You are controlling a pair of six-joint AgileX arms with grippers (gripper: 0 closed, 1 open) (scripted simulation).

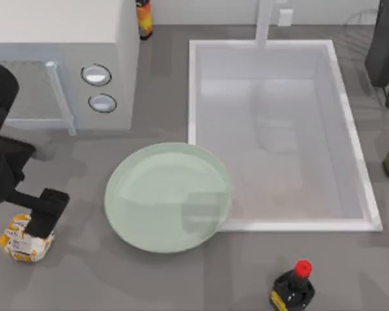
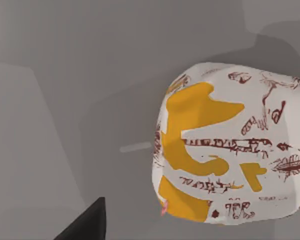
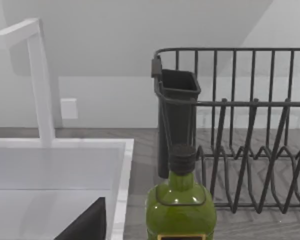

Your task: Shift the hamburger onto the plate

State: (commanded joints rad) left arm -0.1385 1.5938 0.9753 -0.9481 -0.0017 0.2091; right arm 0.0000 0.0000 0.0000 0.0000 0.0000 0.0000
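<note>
Left end effector (image 1: 44, 217) sits over the small crumpled white paper-wrapped hamburger (image 1: 24, 241) with orange-yellow print, at the grey counter's (image 1: 84, 278) left front edge; I can't tell its finger state. Hamburger rests on the counter, well left of the large round pale mint-green plate (image 1: 168, 196). Right arm parked by the black wire dish rack (image 3: 250, 150).

No words or numbers can be read anywhere. The hamburger (image 2: 230, 150) wrapper has dark red scribbles and orange shapes, but they spell nothing. The labels on the bottles are too small to read.
</note>
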